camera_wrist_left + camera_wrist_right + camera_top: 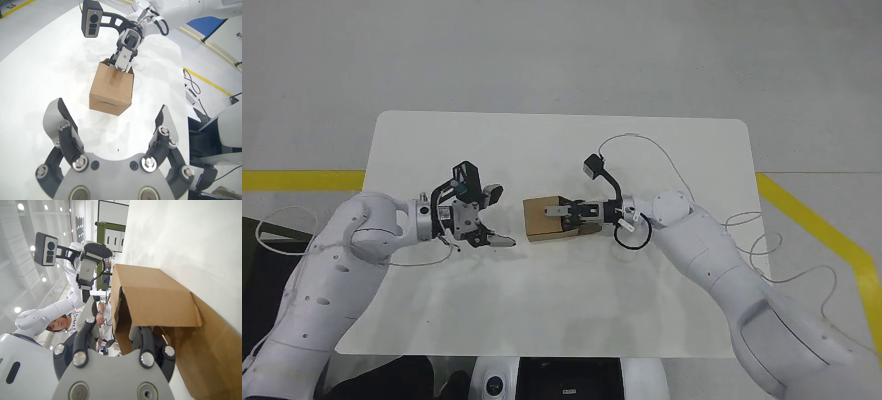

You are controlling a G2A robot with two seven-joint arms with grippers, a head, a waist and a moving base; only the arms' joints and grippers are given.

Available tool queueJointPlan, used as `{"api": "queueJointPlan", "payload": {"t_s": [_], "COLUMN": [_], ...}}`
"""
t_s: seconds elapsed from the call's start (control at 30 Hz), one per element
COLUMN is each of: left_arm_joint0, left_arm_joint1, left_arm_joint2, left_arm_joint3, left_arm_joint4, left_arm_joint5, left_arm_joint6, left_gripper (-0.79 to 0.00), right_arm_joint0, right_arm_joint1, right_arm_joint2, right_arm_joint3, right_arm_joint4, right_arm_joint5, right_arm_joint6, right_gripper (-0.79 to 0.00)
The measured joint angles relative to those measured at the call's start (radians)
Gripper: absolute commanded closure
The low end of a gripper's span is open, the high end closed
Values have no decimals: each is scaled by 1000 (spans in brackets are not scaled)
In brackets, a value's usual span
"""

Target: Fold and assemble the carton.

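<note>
Top view showed one brown carton (542,218) lying on its side near the middle of the white surface (642,300), with two end effectors facing it from opposite ends. Part of the carton's open end was covered there by the right end effector (554,213), so its flaps could not be counted from above.

From the right wrist view, one finger (90,308) stood outside the carton's wall with a gap of air between pad and cardboard. The second finger went into the opening and was hidden behind a folded-over flap. The fingers thus straddled the wall without pinching it: released, not clenched. Two flaps could be made out there: one bent across the opening, and one lying flat along the surface, cut off by the frame edge. The carton's inside was dark and hard to read.

The left end effector (498,215) hung well above the surface, near the carton's closed end but apart from it. Both its fingers were spread wide, and it held nothing. Its wrist view showed the closed end face with one thin slit, and the top panel running back to the right end effector.

One thin white cable (642,140) looped over the far part of the surface, well apart from the carton.
</note>
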Motion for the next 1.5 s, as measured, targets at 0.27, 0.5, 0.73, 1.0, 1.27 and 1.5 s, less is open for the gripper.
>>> {"api": "queueJointPlan", "payload": {"t_s": [0.27,0.5,0.73,1.0,1.27,1.5], "left_arm_joint0": [12,-3,-50,-103,-125,-125], "left_arm_joint1": [23,26,9,-11,-18,-18], "left_arm_joint2": [71,121,155,178,168,168], "left_arm_joint3": [-7,25,77,111,158,158], "left_arm_joint4": [216,388,430,436,427,427], "left_arm_joint5": [0,0,5,36,23,23], "left_arm_joint6": [196,382,476,500,535,534], "left_gripper": [-785,-785,-785,-785,-785,-785], "right_arm_joint0": [-7,-47,-131,-230,-254,-254], "right_arm_joint1": [41,97,158,201,213,213], "right_arm_joint2": [58,140,245,330,356,356], "right_arm_joint3": [-84,-226,-392,-556,-601,-601], "right_arm_joint4": [-67,-168,-257,-313,-336,-336], "right_arm_joint5": [88,177,259,336,356,356], "right_arm_joint6": [55,49,40,50,51,51], "right_gripper": [-403,-397,-139,0,0,0]}}
